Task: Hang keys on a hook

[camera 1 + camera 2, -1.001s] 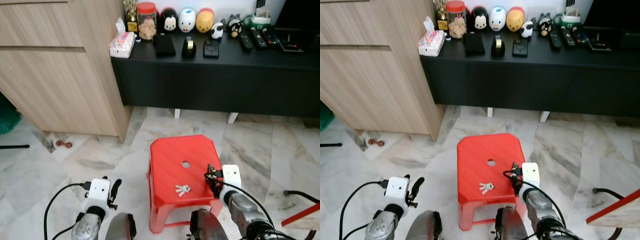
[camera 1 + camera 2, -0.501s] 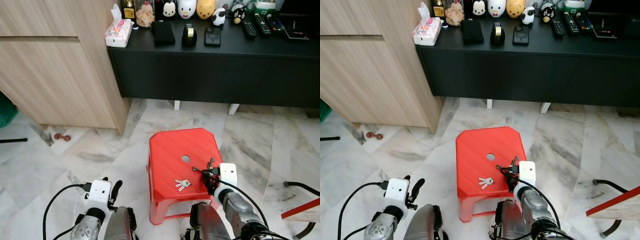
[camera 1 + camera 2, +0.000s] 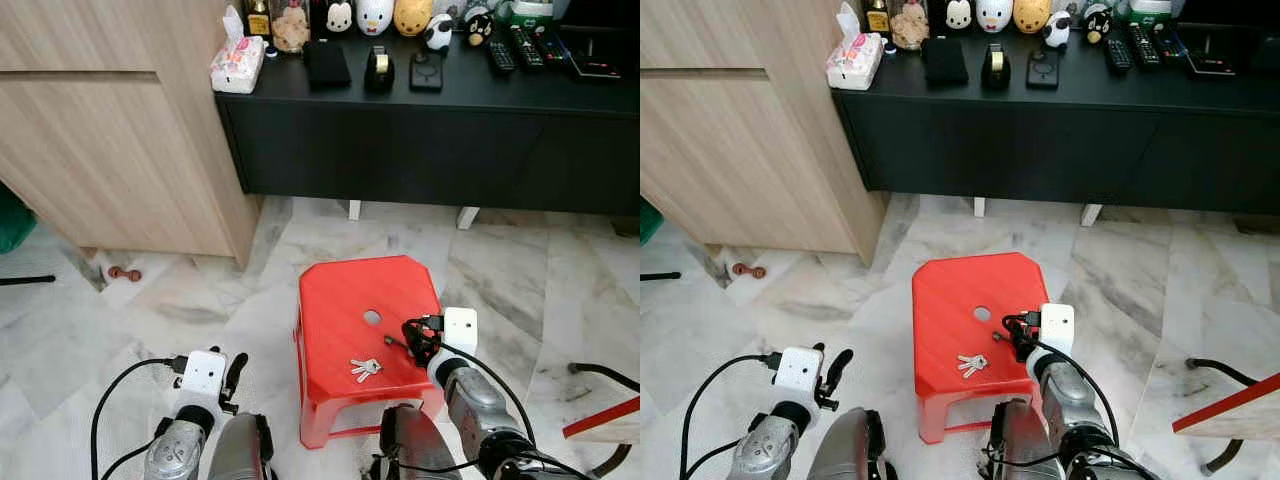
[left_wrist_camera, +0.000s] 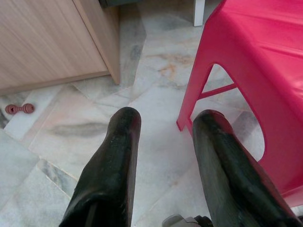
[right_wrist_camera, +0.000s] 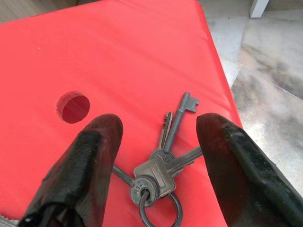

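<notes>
A: What do we see on the glossy red plastic stool (image 3: 345, 310)?

B: We see a small bunch of flat metal keys on a round wire ring (image 5: 163, 165) lying on the smooth seat, near the right edge and to the right of the seat's round hole (image 5: 72, 107). One long key has a notched bit; the shorter ones fan out from the ring.

A: And our right gripper (image 5: 158, 156)?

B: Its jaws stand open, one rounded black finger (image 5: 83, 165) on each side of the keys, touching nothing that we can see.

A: Our left gripper (image 4: 163, 156)?

B: It hangs low beside the stool's leg, jaws open and empty, over veined grey-white marble floor (image 4: 156, 80).

A: The surroundings?

B: A pale wood-grain cabinet (image 3: 110, 130) stands at left, beside a matte black low worktop (image 3: 450, 95) carrying rounded figurines (image 3: 375, 14).
</notes>
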